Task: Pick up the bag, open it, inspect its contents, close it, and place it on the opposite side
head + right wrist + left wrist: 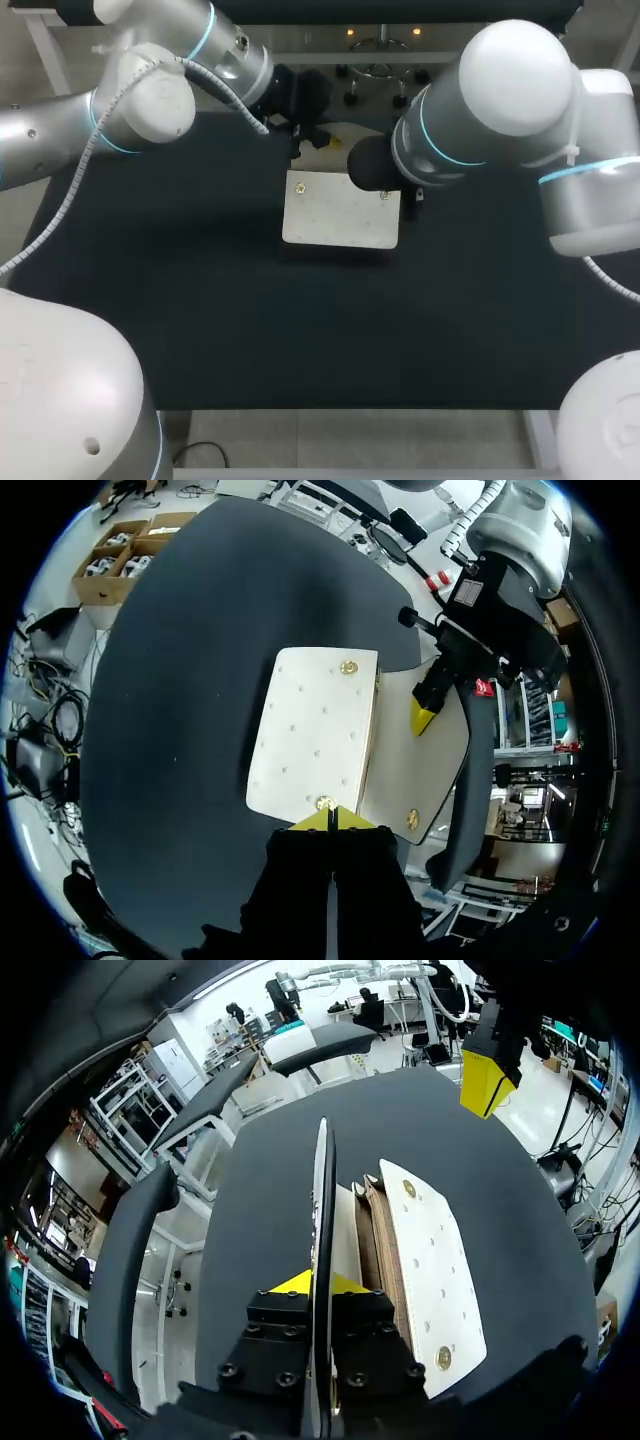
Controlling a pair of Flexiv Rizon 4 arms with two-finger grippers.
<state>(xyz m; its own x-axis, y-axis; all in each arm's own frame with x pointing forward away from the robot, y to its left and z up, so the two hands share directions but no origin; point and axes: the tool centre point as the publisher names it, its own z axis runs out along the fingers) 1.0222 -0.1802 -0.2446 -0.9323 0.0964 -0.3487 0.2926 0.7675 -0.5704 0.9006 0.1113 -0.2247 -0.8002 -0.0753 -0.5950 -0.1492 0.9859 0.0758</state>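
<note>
A white bag [340, 212] with gold studs is held up over the black table [180, 300]. My left gripper [320, 1285] is shut on the bag's flap [322, 1190], which stands on edge between its yellow tips; beside it the opened body [430, 1260] shows brown inner layers. From the right wrist view the flap [445, 760] is lifted away from the bag's front face [315, 730] by the left gripper [425, 715]. My right gripper [328, 820] is shut with nothing visible between its tips, just over the bag's edge by a stud. In the head view my right arm [440, 140] hides it.
The dark tabletop stretches wide on both sides of the bag and toward the front edge [350, 408]. Both arms crowd the far side of the bag, close to each other.
</note>
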